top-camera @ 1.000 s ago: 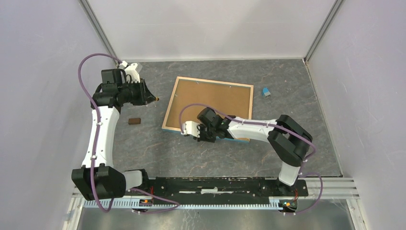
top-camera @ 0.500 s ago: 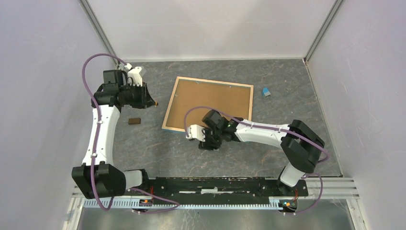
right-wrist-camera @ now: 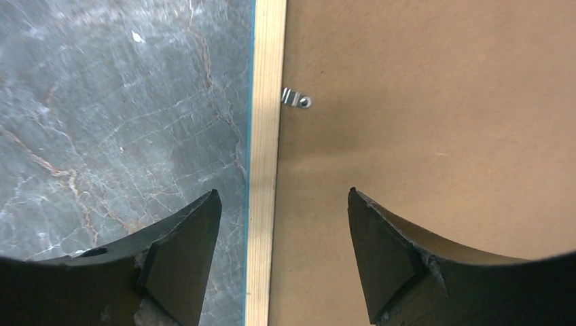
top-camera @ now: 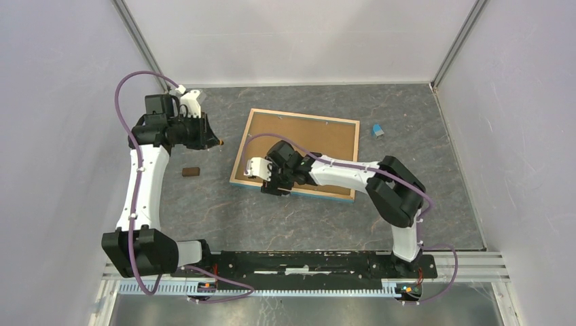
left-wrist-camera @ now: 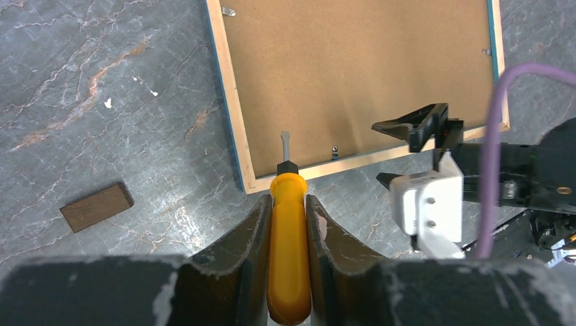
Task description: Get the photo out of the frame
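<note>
– Two grippers: state of each?
– My left gripper (left-wrist-camera: 289, 200) is clamped on the orange-handled screwdriver (left-wrist-camera: 289, 238). My right gripper (right-wrist-camera: 282, 193) is spread wide and empty, poised over the wood edging of the large blue-bordered picture frame (top-camera: 306, 136). The frame lies face down on the grey marbled table (top-camera: 204, 210), with the photo hidden beneath.
– Step in hand?
– Freeing the backing, I judge. The next move calls for gripping the frame's edge and turning the frame straight.

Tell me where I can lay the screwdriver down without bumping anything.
Widest bare tabletop lies between the frame's near edge and the arm bases. A smaller patch sits right of the frame, nearer than the blue object. Crowded: the frame's left side, with the brown block, the left gripper holding the screwdriver, and the right gripper over the frame's near-left edge.
</note>
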Motion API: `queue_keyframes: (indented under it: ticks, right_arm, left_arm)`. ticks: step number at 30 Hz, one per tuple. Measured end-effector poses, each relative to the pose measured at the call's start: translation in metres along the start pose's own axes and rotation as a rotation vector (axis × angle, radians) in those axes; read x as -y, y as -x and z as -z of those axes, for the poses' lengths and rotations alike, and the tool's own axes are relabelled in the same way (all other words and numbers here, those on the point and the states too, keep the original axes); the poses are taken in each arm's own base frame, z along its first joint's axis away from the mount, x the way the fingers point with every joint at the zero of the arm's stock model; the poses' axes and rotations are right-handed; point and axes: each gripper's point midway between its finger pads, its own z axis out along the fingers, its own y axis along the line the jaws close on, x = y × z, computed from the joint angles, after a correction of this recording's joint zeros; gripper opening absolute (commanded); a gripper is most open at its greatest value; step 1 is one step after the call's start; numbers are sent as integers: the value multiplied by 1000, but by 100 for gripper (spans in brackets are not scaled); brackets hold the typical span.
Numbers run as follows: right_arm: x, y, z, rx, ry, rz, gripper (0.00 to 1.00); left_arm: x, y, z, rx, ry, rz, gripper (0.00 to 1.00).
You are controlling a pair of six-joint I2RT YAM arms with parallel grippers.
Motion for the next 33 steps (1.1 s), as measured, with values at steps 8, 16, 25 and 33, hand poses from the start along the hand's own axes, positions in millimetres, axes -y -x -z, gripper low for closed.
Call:
queue_keyframes:
  ticks: [8, 16, 25, 33]
  right_arm:
    - [-17, -24, -21, -63, 72, 9, 48]
    - [-28, -35, -9, -7, 79, 47, 21]
    - [-68, -58, 20, 23, 167, 52, 24]
    - [-92, -63, 34, 43, 241, 36, 64]
  left_arm:
    - [-2, -2, -4, -15, 0, 8, 2]
    - [-10, -6, -5, -58, 18, -28, 2]
    - [-15, -27, -4, -165, 23, -167, 2]
    - [16, -46, -23, -268, -11, -344, 2]
